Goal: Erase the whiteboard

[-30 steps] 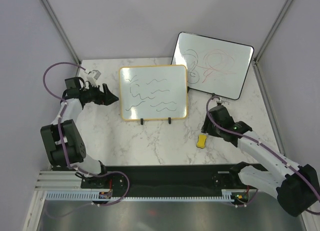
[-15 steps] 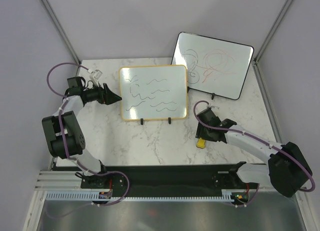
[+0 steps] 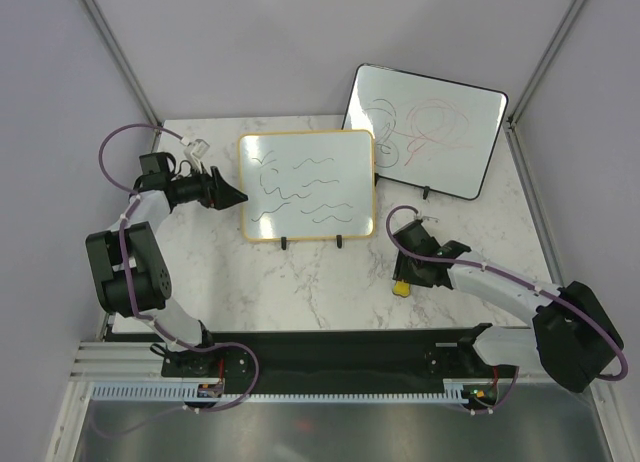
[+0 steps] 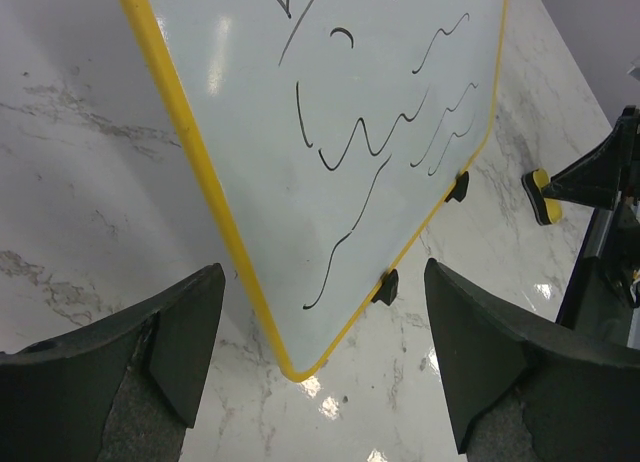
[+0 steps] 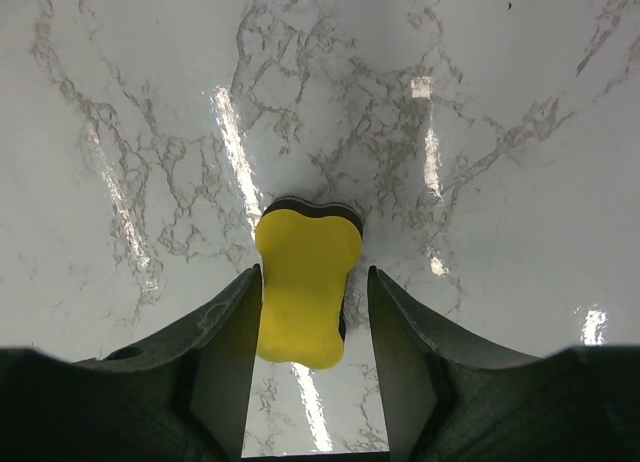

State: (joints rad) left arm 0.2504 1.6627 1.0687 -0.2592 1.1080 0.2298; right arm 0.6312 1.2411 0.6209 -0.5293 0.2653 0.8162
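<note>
The tan-framed whiteboard [image 3: 307, 185] stands upright on small black feet mid-table and bears black wavy lines. In the left wrist view its frame looks yellow [image 4: 350, 112]. My left gripper [image 3: 236, 195] is open at the board's left edge. In the left wrist view [image 4: 322, 282] the board's lower corner lies between the spread jaws, apart from both. A yellow eraser [image 3: 401, 287] lies on the table right of the board. My right gripper [image 3: 406, 277] is open over it. In the right wrist view [image 5: 313, 272] the eraser [image 5: 300, 287] sits between the fingers, close against the left one.
A larger black-framed whiteboard [image 3: 425, 127] with red and black scribbles leans at the back right, its left edge behind the tan board. Grey walls close in the white marble table [image 3: 300, 292]. The right arm [image 4: 610, 172] and the eraser [image 4: 540, 194] show in the left wrist view.
My right gripper has swung left and down until its jaws straddle the yellow eraser. My left gripper has moved right, up to the board's left edge.
</note>
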